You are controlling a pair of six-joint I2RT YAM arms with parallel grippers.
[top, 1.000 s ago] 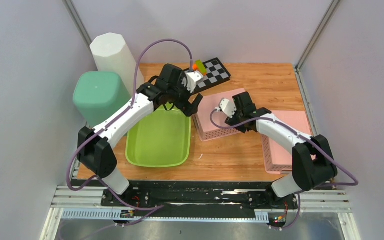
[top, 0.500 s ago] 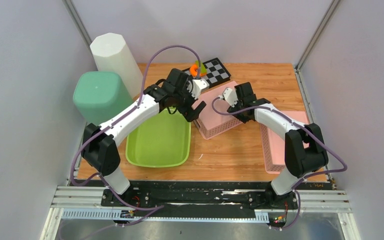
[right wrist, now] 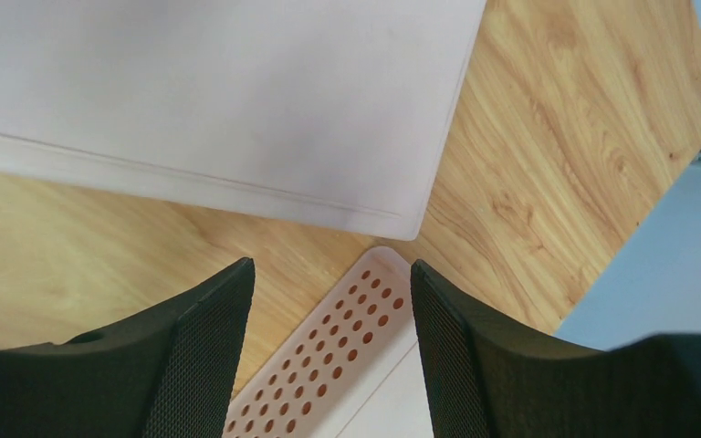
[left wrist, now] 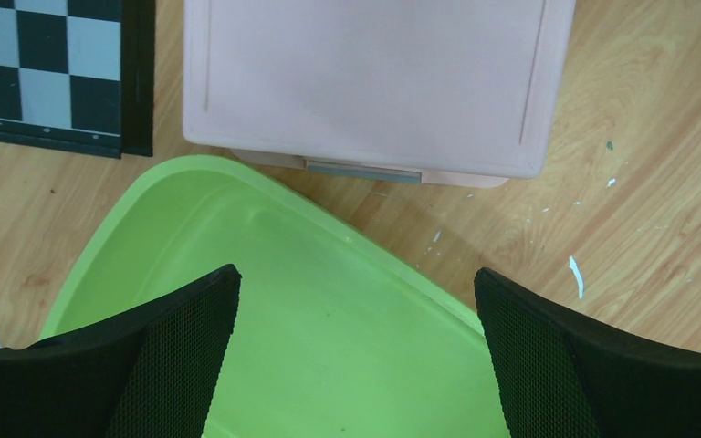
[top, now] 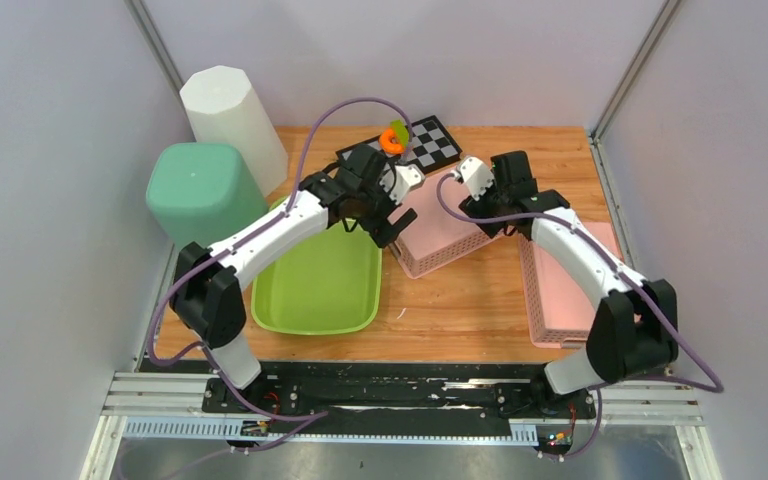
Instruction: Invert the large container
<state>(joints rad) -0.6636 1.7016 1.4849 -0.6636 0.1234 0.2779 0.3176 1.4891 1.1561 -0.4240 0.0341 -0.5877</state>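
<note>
Since it alone sits open, target: green tub [top: 315,285]
Axis: 12 to 6 o'clock
Left gripper [left wrist: 354,276]: spread empty, nearer, tub at 7 o'clock
Right gripper [right wrist: 330,265]: parted, empty

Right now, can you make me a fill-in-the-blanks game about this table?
The left gripper hangs open above the ___ tub. The tall bin next to the teal bin is ___. The basket between the two arms is ___.
Missing words: green; white; pink.
</note>
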